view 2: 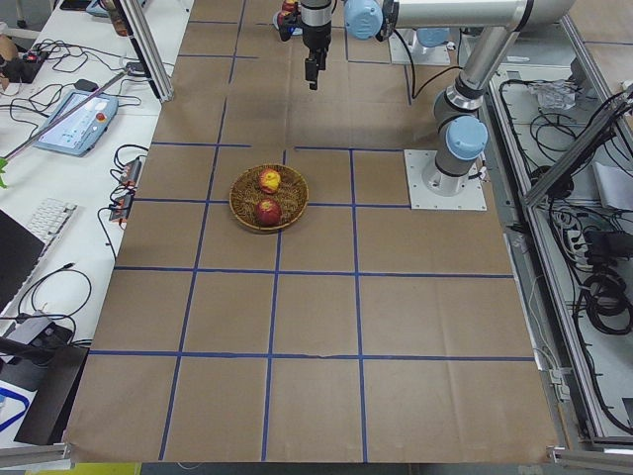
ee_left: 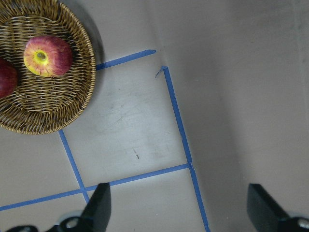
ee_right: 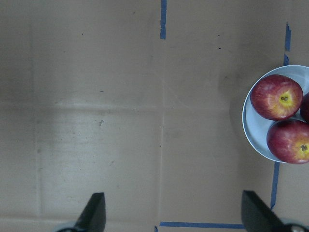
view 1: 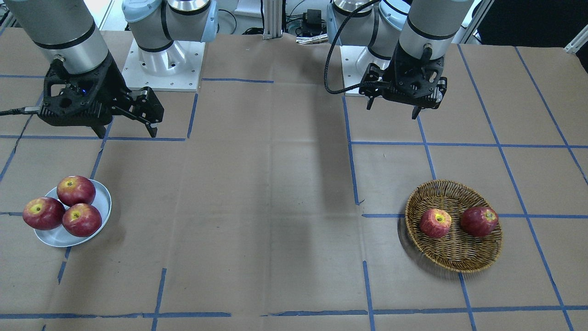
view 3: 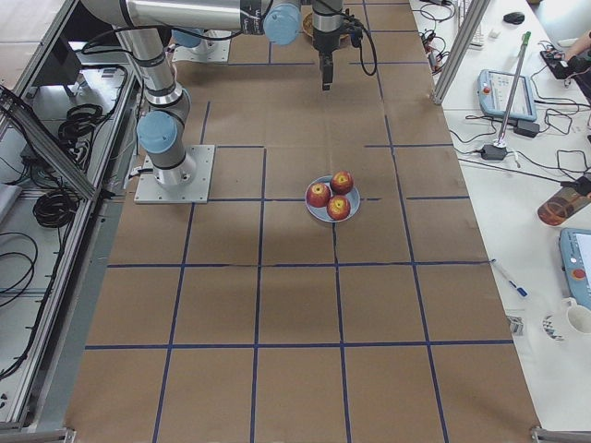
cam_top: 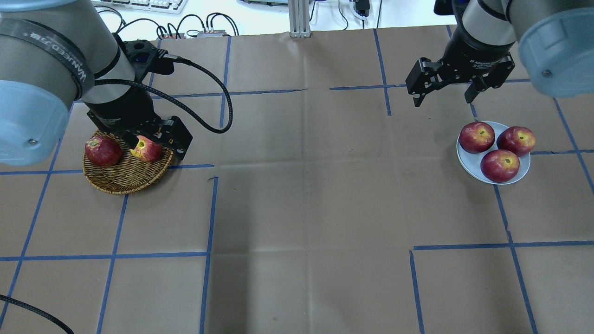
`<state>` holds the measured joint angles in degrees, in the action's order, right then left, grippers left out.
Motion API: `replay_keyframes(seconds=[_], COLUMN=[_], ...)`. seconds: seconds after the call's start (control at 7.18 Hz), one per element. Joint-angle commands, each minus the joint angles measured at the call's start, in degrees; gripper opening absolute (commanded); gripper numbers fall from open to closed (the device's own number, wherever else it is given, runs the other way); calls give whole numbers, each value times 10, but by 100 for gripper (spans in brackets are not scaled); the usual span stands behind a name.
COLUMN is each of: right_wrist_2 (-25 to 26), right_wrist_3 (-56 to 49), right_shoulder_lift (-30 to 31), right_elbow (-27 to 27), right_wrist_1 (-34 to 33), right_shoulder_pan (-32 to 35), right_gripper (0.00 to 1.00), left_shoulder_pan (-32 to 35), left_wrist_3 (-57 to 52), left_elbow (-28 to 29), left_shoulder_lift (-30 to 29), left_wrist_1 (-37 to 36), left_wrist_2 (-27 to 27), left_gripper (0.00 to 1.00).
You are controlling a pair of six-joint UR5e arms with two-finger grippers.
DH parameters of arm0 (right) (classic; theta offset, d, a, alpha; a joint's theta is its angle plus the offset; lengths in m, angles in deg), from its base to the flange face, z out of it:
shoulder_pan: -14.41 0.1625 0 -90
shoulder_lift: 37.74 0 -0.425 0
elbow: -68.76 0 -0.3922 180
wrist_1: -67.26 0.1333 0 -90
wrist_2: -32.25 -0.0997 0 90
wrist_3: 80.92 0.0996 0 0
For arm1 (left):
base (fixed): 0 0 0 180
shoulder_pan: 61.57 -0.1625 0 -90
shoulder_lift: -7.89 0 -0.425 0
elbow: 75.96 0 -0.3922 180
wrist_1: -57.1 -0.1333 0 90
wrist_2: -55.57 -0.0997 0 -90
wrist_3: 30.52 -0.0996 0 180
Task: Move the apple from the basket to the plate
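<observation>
The apple (view 1: 435, 223), light red with a yellow stem patch, lies in the wicker basket (view 1: 455, 259) beside a darker red apple (view 1: 479, 220). In the left wrist view the apple (ee_left: 47, 55) and basket (ee_left: 79, 99) sit at the top left. My left gripper (view 1: 392, 110) hangs open and empty, high above the table on the robot's side of the basket. The pale plate (view 1: 57, 236) holds three red apples. My right gripper (view 1: 125, 133) is open and empty, high beside the plate (cam_top: 465, 160). Its fingers (ee_right: 94, 212) frame bare table.
Brown paper with blue tape lines covers the table. The wide middle stretch between basket and plate (view 1: 275, 207) holds no objects. The three apples fill most of the plate, and one (view 1: 43, 213) overhangs its rim. Both arm bases stand at the table's robot side.
</observation>
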<state>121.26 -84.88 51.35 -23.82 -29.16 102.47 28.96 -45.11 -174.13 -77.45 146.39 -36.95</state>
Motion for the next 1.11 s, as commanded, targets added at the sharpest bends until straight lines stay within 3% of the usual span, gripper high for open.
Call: replay_keyframes(seconds=[0.0, 0.56, 0.7, 0.98], right_wrist_2=[-1, -1, -1, -1], right_wrist_3=[0, 0, 0, 0], right_shoulder_lift=[-1, 0, 0, -1], right_elbow=[0, 0, 0, 0], right_wrist_1=[-1, 0, 0, 0], right_shoulder_pan=[0, 0, 0, 0], right_gripper=[100, 100, 100, 100], left_shoulder_pan=[0, -4, -31, -133], left_wrist_3=[0, -55, -80, -213], left_elbow=[0, -7, -24, -113], left_shoulder_lift=[0, -2, -1, -15], left_wrist_1=[-1, -2, -6, -162], left_wrist_2=[0, -5, -1, 1], left_gripper=[99, 99, 99, 99])
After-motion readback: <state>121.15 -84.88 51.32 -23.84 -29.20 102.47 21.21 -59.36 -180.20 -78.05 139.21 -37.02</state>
